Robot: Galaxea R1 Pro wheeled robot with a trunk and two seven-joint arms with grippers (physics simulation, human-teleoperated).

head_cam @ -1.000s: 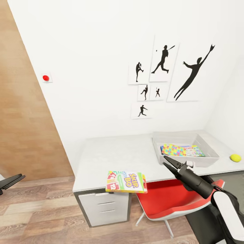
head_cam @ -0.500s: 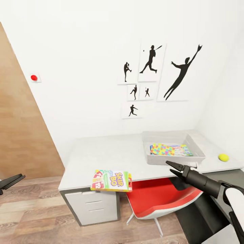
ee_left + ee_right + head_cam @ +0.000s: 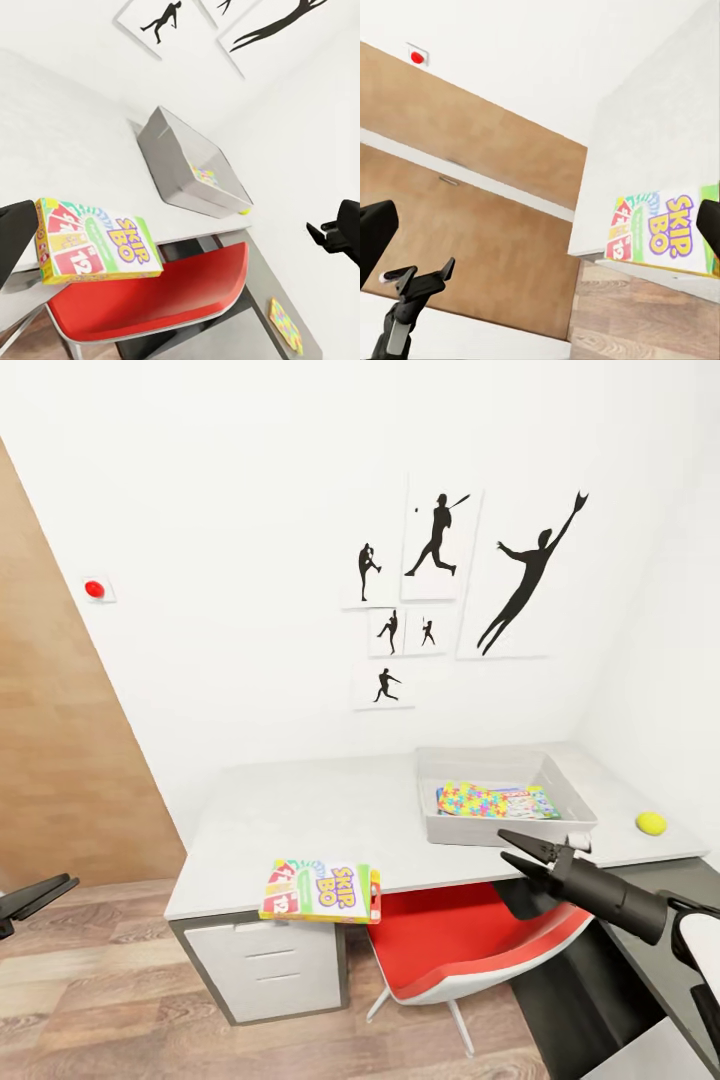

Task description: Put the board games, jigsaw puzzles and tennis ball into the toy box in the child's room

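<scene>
In the toy box (image 3: 503, 809) on the table (image 3: 330, 815) lie one puzzle (image 3: 472, 799) and one game box (partly hidden). One SKIP BO box (image 3: 321, 891) overhangs the front edge; one ball (image 3: 651, 823) sits right. Both right gripper (image 3: 527, 852) and left gripper (image 3: 45, 891) are spread, empty.

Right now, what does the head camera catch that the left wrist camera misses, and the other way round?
Head camera's own: the red wall button. Left wrist camera's own: a multicoloured puzzle lying low beside the red chair. Shared: the SKIP BO box overhanging the table edge, the grey toy box, that chair.
</scene>
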